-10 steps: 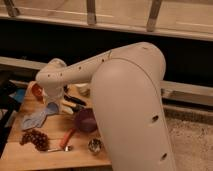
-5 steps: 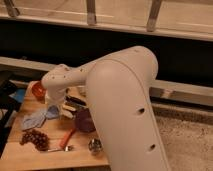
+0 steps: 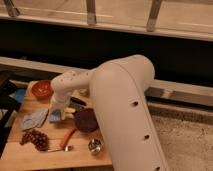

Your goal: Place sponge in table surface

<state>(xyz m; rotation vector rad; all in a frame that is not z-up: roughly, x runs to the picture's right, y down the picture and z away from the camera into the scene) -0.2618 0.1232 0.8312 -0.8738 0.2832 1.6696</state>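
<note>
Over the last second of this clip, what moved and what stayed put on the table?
The arm moved straight lower, bringing the hand down over the table surface, right at the sponge beside the pale cloth. Whether the sponge is gripped or released cannot be told. The purple bowl, orange bowl, grapes, carrot and metal cup stayed put.

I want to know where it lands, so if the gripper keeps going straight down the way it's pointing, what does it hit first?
Most likely the bare wooden table. The gripper points down with the blue sponge at its tip, just right of the grey cloth. Depth is hard to judge here.
</note>
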